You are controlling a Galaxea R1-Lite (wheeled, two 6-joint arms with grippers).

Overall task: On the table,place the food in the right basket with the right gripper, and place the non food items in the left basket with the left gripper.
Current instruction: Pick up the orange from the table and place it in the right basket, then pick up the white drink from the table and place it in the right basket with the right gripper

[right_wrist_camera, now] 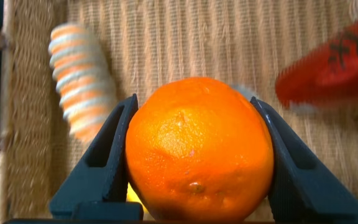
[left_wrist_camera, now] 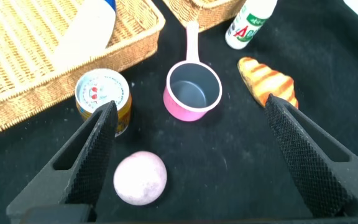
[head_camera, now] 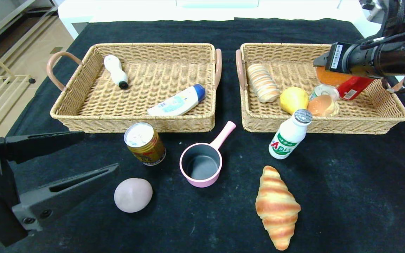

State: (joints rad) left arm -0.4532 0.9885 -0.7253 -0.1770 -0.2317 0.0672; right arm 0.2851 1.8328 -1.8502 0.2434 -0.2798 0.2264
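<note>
My right gripper [right_wrist_camera: 197, 155] is clamped on an orange [right_wrist_camera: 199, 149], hanging over the right basket [head_camera: 364, 123], which holds a striped bun [head_camera: 262, 83], a lemon [head_camera: 293, 99] and a red packet [head_camera: 354, 88]. My left gripper [left_wrist_camera: 191, 130] is spread wide and empty, high over the table's near left, well above a pale egg [left_wrist_camera: 140, 178], with a gold can [left_wrist_camera: 102, 99] and a pink saucepan [left_wrist_camera: 192, 90] beyond it. A croissant [head_camera: 276, 207] and a milk bottle [head_camera: 289, 134] sit on the black cloth [head_camera: 346, 193] in front of the baskets; the left basket [head_camera: 93, 119] holds two white bottles.
</note>
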